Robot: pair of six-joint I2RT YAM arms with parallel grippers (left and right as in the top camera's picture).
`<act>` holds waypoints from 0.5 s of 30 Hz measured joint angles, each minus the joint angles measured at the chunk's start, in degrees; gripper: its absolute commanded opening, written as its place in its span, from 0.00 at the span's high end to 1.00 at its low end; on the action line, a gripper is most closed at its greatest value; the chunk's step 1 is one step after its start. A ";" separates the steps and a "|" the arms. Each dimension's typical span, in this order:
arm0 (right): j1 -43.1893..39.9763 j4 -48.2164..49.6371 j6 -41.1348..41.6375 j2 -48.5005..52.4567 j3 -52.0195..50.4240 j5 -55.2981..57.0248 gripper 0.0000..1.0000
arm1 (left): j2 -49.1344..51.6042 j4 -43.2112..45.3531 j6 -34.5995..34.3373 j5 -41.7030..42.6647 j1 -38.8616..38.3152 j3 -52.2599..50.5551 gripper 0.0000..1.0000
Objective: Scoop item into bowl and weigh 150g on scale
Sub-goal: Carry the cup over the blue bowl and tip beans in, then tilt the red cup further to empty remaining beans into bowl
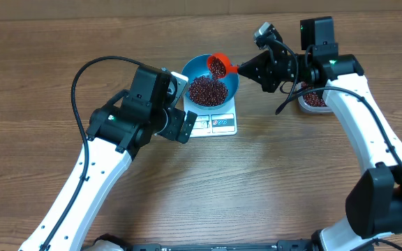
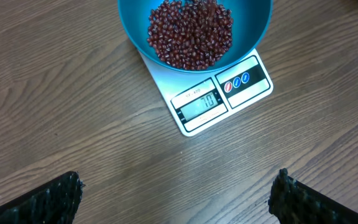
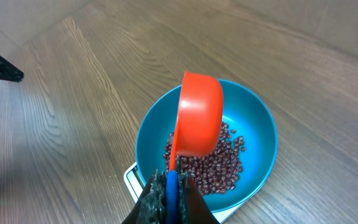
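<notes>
A blue bowl (image 1: 215, 78) holding a heap of dark red-brown beans (image 1: 207, 89) sits on the white scale (image 1: 217, 123). My right gripper (image 1: 246, 69) is shut on the blue handle of an orange scoop (image 1: 218, 66), which is tipped over the bowl's right rim with beans in it. In the right wrist view the scoop (image 3: 197, 115) hangs over the bowl (image 3: 255, 118) and the beans (image 3: 216, 165), above my gripper (image 3: 171, 186). My left gripper (image 2: 179, 193) stands open over bare wood below the scale (image 2: 219, 99), bowl (image 2: 132, 25) and beans (image 2: 191, 34).
A clear tub of beans (image 1: 314, 100) stands at the right, partly behind my right arm. My left arm reaches in from the lower left, its gripper (image 1: 180, 125) just left of the scale. The table's far edge runs along the top.
</notes>
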 measured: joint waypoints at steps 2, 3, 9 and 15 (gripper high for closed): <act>0.00 0.02 -0.22 -0.70 0.00 0.31 0.97 | 0.00 0.00 0.00 0.00 0.00 0.00 0.00; 0.00 -0.04 -0.26 -0.94 0.00 0.35 0.96 | 0.00 0.00 0.00 0.00 0.00 0.00 0.01; 0.48 0.02 -0.46 -1.86 0.00 1.09 0.96 | 0.00 0.00 0.00 0.00 0.00 0.00 0.00; 3.15 -0.04 -0.48 -2.01 0.00 5.95 0.96 | 0.00 0.00 0.00 0.00 0.00 0.00 0.00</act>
